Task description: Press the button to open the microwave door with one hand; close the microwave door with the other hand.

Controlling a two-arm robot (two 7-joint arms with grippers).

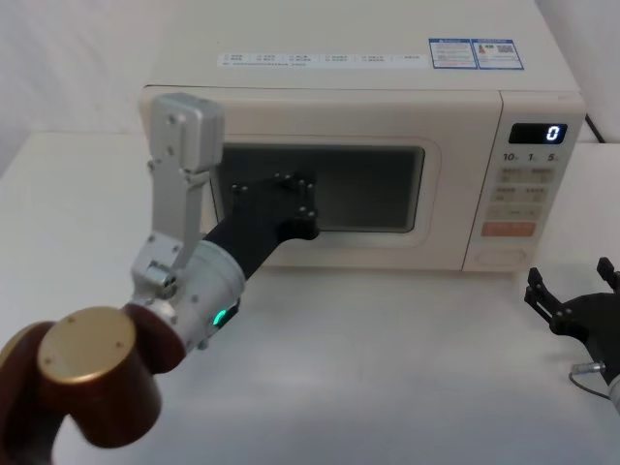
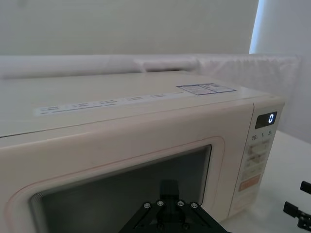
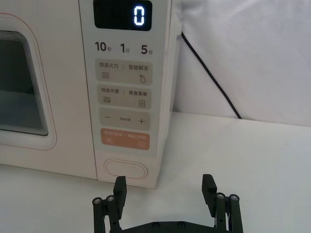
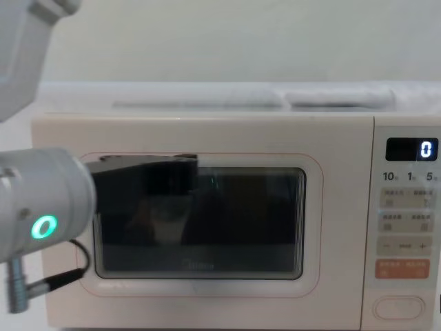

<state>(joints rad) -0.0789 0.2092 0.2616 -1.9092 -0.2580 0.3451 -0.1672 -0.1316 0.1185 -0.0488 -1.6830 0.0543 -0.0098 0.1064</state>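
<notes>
The cream microwave [image 1: 339, 82] stands at the back of the table, its display [image 3: 138, 16] reading "0". The microwave door [image 1: 329, 244] sits flush with the front, its dark window [image 4: 227, 221] facing me. My left gripper [image 1: 294, 184] is shut, its tip [image 2: 169, 187] in the air in front of the left part of the window. The button [image 3: 125, 169], a plain cream pill, lies at the bottom of the control panel [image 1: 523, 184], under the orange key [image 3: 125, 139]. My right gripper [image 3: 164, 182] is open, low over the table a short way in front of the button and touching nothing.
A black power cable [image 3: 214, 82] runs down the white backdrop to the right of the oven. The white table [image 1: 387, 368] stretches in front of the microwave, between my two arms. My left arm's silver link [image 1: 184, 165] stands in front of the door's left edge.
</notes>
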